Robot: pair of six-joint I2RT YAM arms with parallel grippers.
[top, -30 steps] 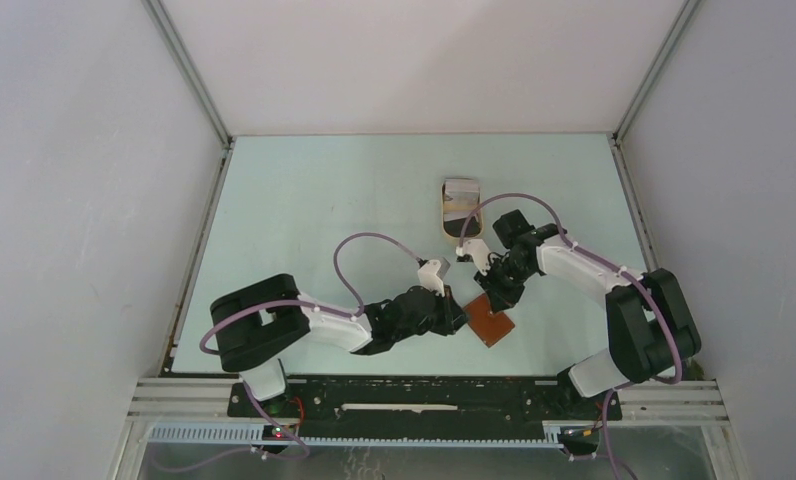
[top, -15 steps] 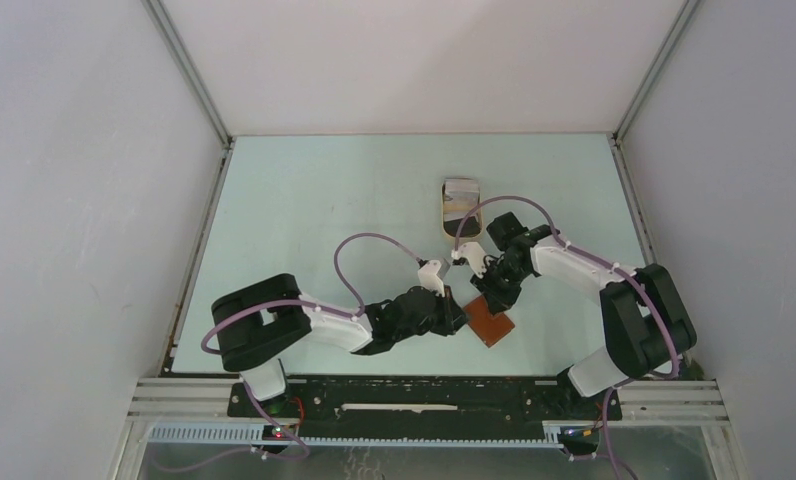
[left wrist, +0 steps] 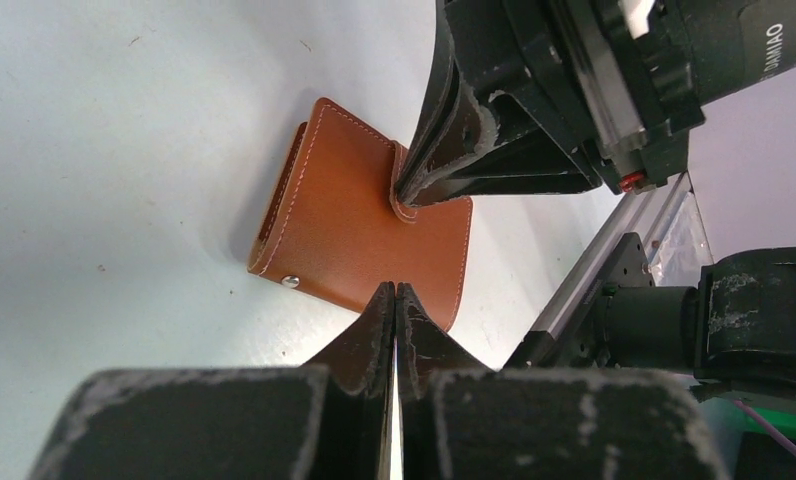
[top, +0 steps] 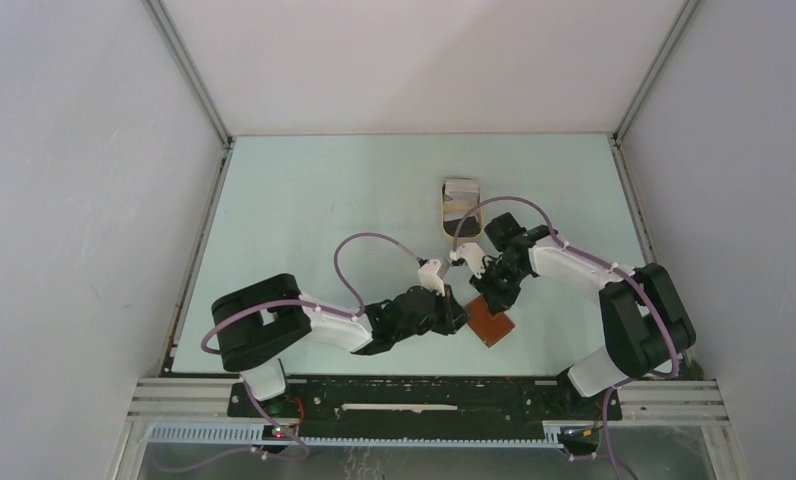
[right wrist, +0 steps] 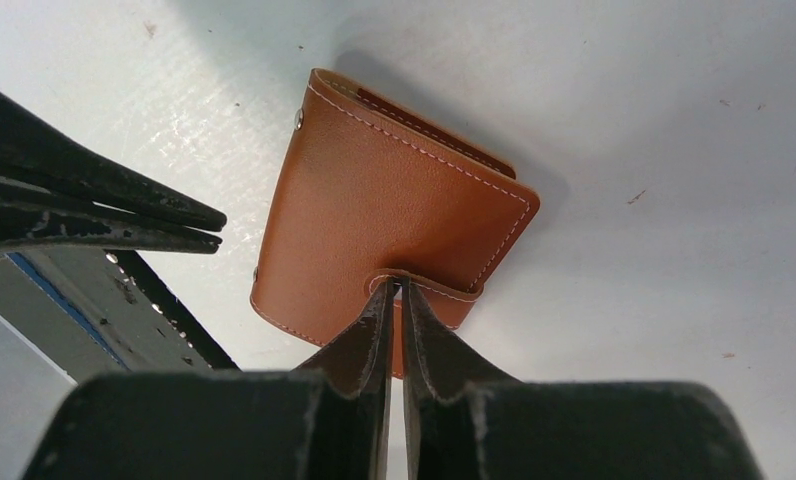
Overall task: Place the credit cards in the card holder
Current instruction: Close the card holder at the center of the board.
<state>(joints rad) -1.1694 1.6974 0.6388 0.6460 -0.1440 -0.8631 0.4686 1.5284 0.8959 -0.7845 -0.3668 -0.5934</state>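
Observation:
The reddish-brown card holder (top: 495, 327) lies closed on the table between both arms; it also shows in the left wrist view (left wrist: 354, 235) and the right wrist view (right wrist: 384, 200). My right gripper (right wrist: 395, 285) is shut on the small strap tab at the holder's edge, as the left wrist view (left wrist: 405, 200) also shows. My left gripper (left wrist: 395, 288) is shut and empty, its tips just at the holder's near edge. The credit cards (top: 461, 194) lie in the tan oval tray (top: 444, 222) behind the right arm.
The table's near edge with its metal rail (left wrist: 599, 265) runs close beside the holder. The left gripper's fingers (right wrist: 124, 215) reach in at the left of the right wrist view. White walls enclose the table on three sides.
The right gripper has stayed nearly in place over the card holder. The left arm and the holder have barely moved.

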